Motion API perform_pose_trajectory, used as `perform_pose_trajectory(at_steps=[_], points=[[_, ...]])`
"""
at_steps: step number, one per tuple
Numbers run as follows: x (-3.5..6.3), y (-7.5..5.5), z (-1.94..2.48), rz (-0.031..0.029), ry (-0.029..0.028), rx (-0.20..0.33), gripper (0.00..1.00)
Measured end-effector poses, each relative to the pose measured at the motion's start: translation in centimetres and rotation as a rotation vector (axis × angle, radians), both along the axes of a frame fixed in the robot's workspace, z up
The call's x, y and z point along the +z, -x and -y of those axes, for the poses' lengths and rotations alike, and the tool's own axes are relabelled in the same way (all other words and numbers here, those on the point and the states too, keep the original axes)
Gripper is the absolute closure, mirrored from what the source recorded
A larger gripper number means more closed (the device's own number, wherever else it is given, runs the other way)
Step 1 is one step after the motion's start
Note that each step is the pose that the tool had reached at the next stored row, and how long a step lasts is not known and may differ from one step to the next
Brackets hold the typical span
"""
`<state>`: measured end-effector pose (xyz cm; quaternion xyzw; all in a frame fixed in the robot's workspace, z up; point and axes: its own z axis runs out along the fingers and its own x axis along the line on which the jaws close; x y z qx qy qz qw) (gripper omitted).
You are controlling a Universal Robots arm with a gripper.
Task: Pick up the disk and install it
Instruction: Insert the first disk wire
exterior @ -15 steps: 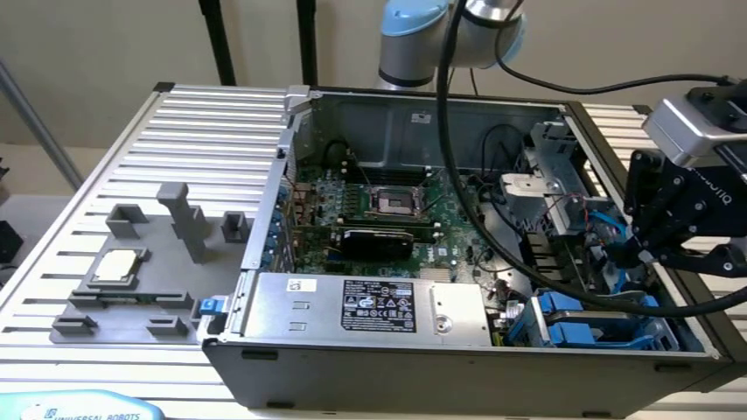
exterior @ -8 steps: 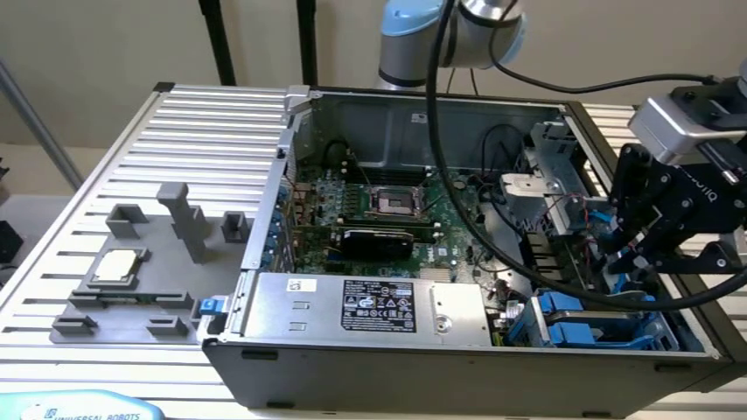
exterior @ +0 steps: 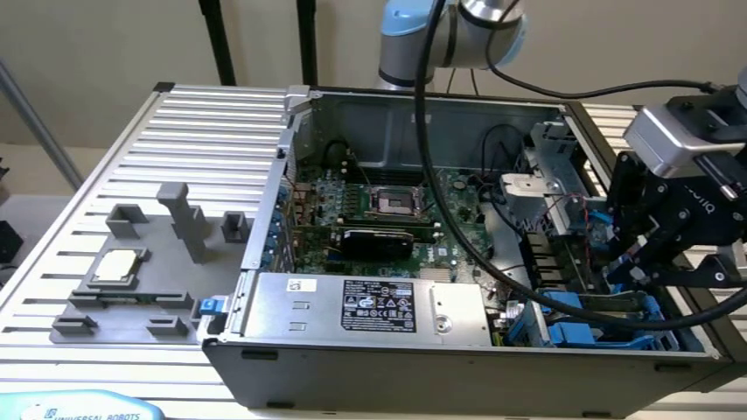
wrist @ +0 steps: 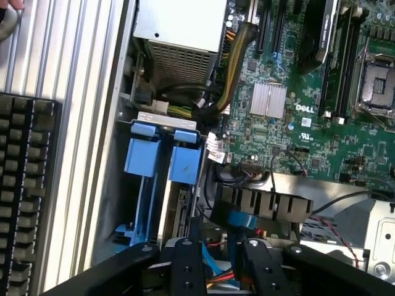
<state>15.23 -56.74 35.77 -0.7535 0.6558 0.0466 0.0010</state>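
The disk (wrist: 180, 211) stands edge-on in the drive bay at the corner of the open computer case (exterior: 350, 350), with its blue carrier tabs (wrist: 185, 163) facing up. In the exterior view the blue carriers (exterior: 583, 332) sit at the case's lower right. My gripper (exterior: 636, 262) hangs over that bay, just beside the disk. In the wrist view my gripper (wrist: 221, 265) is open. One finger (wrist: 185, 265) is right over the disk's end, and only a blue cable and wiring show in the gap between the fingers.
A silver power supply (exterior: 373, 306) with a black label lies along the case's front wall, with the motherboard (exterior: 386, 210) behind it. A small silver chip (exterior: 117, 265) rests on grey fixtures on the slatted table at the exterior view's left. A black keyboard (wrist: 24, 185) lies beside the case.
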Motion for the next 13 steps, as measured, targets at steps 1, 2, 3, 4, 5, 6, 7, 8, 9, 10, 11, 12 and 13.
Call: perform_pose_trajectory(at_steps=[1,2,3,4,5,6,7,8,9,10,11,12,13], points=[[-0.02,-0.1,0.34,0.0000,-0.0018,0.000,0.69],[-0.05,-0.1,0.69,0.0000,-0.0039,0.000,0.69],[-0.07,-0.2,1.00,0.0000,-0.0059,0.000,0.69],[-0.09,-0.3,1.27,0.0000,-0.0077,0.000,0.69],[-0.11,-0.4,1.54,0.0000,-0.0096,0.000,0.69],[-0.13,-0.7,1.73,0.0000,-0.0110,0.000,0.69],[-0.15,-0.9,1.89,0.0000,-0.0122,0.000,0.69],[-0.16,-1.2,2.05,0.0000,-0.0134,0.000,0.69],[-0.17,-1.4,2.21,0.0000,-0.0147,0.000,0.69],[-0.18,-1.7,2.37,0.0000,-0.0159,0.000,0.69],[-0.20,-1.9,2.52,0.0000,-0.0173,0.000,0.69],[-0.23,-2.1,2.65,0.0000,-0.0191,0.000,0.69],[-0.26,-2.3,2.75,0.0000,-0.0213,0.000,0.69]])
